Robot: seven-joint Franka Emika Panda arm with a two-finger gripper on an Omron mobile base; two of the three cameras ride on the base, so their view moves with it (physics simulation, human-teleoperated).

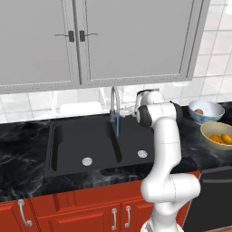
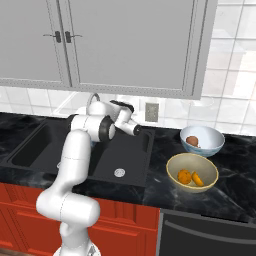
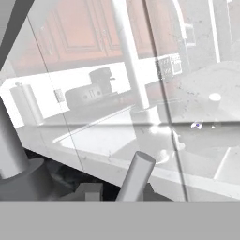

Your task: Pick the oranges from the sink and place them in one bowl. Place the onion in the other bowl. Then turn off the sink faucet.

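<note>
Fruit already in bowls, open empty gripper (image 2: 136, 129) near slim silver gooseneck faucet (image 1: 114, 105), still running: push small lever (image 3: 136, 176) off next.

The sink (image 1: 81, 140) looks matt black, smooth. Behind it the faucet (image 1: 115, 105) is polished silver metal. Around the sink the table (image 1: 22, 149) is glossy black marble-like stone with pale veins. Right of the sink, one bowl (image 2: 192, 172) is matt yellow-tan, the other bowl (image 2: 202, 140) glossy pale blue-white. Below the sink, the cabinet fronts (image 1: 90, 213) are smooth red wood with metal handles. Behind the faucet, the wall tiles (image 2: 230, 105) are shiny white.
</note>
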